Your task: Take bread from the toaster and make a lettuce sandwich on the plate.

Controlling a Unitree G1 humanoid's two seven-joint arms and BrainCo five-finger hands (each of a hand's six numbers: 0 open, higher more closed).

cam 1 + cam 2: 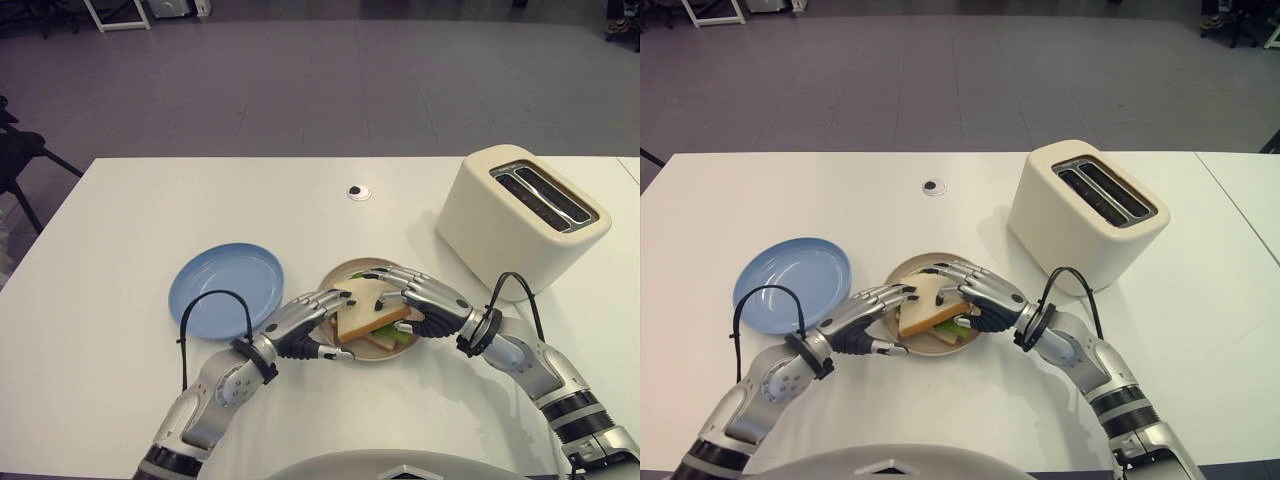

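Cream plastic forms the toaster (pixel 520 215), which stands on the white table (pixel 100 300) at about two o'clock from the middle plate, its two long slots dark along the top. No writing can be made out on it. That middle plate, a tan plate (pixel 343 269), carries the sandwich: a lower bread slice (pixel 378 343) lying flat, green lettuce (pixel 958 326) showing at the four o'clock edge, and a top bread slice (pixel 368 310) resting tilted over them, its nine o'clock side raised. The left hand (pixel 300 325) comes in from eight o'clock with its fingers stretched nearly straight, their tips over the left edge of the top bread slice, not closed around it. The right hand (pixel 430 300) comes in from four o'clock and is nearly open over the right edge of the same slice, not gripping it. A blue plate (pixel 225 290) lies at nine o'clock, just beside the tan plate and apart from both hands. At twelve o'clock, well apart from the plates, a small black-and-white disc (pixel 358 192) sits on the tabletop.
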